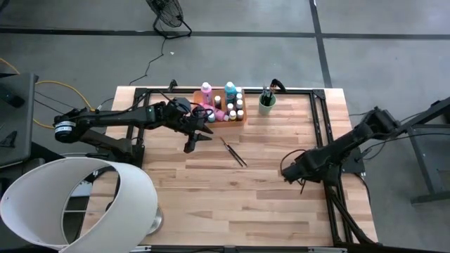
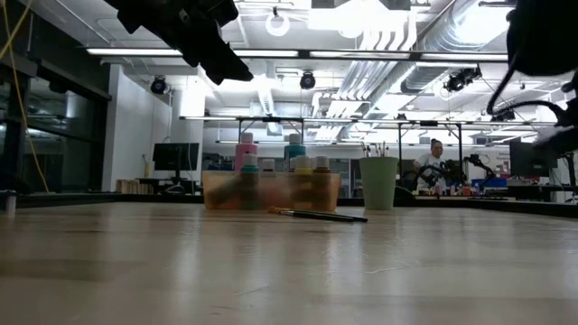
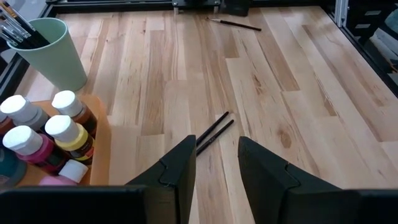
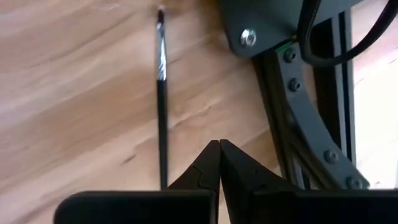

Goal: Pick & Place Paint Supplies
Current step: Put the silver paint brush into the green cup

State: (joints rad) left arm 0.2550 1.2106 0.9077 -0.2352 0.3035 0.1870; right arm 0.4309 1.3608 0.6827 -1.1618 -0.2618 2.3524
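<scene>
Overhead, table-level, two close wrist cameras share table (image 1: 211, 197).

Orange tray (image 1: 223, 125), light green cup (image 1: 266, 105), pink bottle (image 1: 206, 92), teal bottle (image 1: 230, 90)

A light green cup (image 1: 266, 105) is set right of a translucent orange tray (image 1: 235, 119) at the wooden table's (image 1: 232, 204) far edge.

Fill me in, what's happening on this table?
Paint supplies are being tidied up. Paint bottles sit in the orange tray and brushes stand in the green cup. The left pincer hovers open, empty, near two loose paintbrushes. The right pincer is shut, empty, beside another paintbrush.
</scene>
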